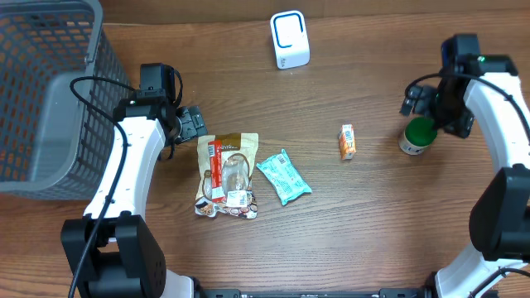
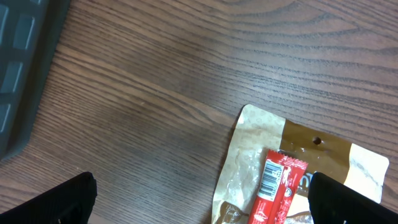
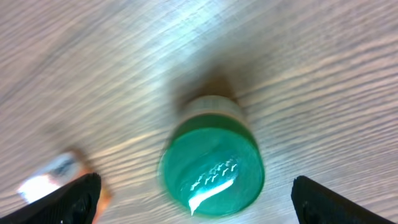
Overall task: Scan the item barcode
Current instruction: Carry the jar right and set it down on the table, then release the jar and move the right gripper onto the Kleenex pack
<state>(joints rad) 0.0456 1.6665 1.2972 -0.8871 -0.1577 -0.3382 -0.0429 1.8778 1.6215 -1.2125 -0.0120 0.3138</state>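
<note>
The wooden bench (image 1: 373, 223) carries everything. A grey mesh basket (image 1: 33, 91) stands well apart from the left jaws, on their outer side; its dark edge shows in the upper left corner of the left wrist view.

The left jaws are spread wide, with one dark fingertip (image 2: 62, 202) in each lower corner of their camera's view. They hold nothing, and only bare wood and the top of a snack bag (image 1: 226, 174) lie between them. The bag lies flat just beside these jaws, its tan and brown top edge nearer their right finger. A red wrapper (image 2: 273, 186) with a printed barcode lies on the bag, near that same finger.

A teal packet (image 1: 283, 176) lies flat just beyond the snack bag, on its side away from the left jaws.

A white scanner (image 1: 290, 39) with a blue loop on its face stands well apart from both pairs of jaws, roughly between them at the far edge of the bench.

The right jaws are also spread wide and pinch nothing. A jar with a green lid (image 3: 211, 171) stands upright on the bench between their fingers, with bare wood showing on each side of it. That wrist view is blurred.

A small orange box (image 1: 347, 141) lies near the jar, outside the right jaws on the side facing the left arm.
</note>
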